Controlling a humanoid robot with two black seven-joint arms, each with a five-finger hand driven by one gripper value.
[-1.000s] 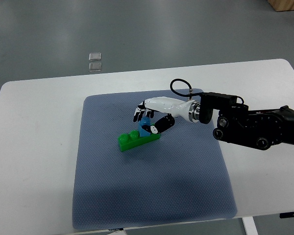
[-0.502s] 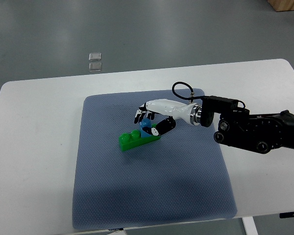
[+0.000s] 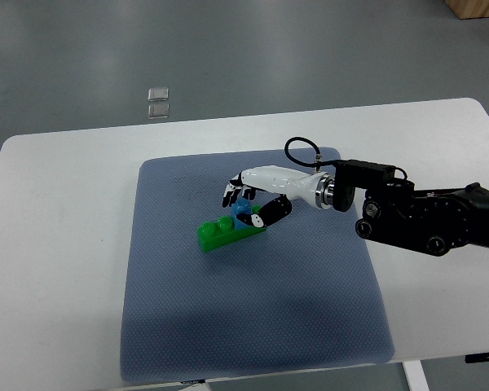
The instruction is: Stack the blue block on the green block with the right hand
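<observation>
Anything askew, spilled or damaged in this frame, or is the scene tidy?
Nothing stands out. The right hand holds the blue block at the right end of the green block, which lies flat but at an angle on the blue mat. No spill or damage shows on the white table.

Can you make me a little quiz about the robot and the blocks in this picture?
1. True or false: the blue block is lying far off on the bare white table.
2. Which hand holds the blue block? A) the left hand B) the right hand C) a person's hand
3. Fill in: the green block lies on the blue-grey ____.

Key:
1. False. It is in the robot's fingers, right over the green block's right end.
2. B. Its arm comes in from the right edge.
3. mat.
</observation>
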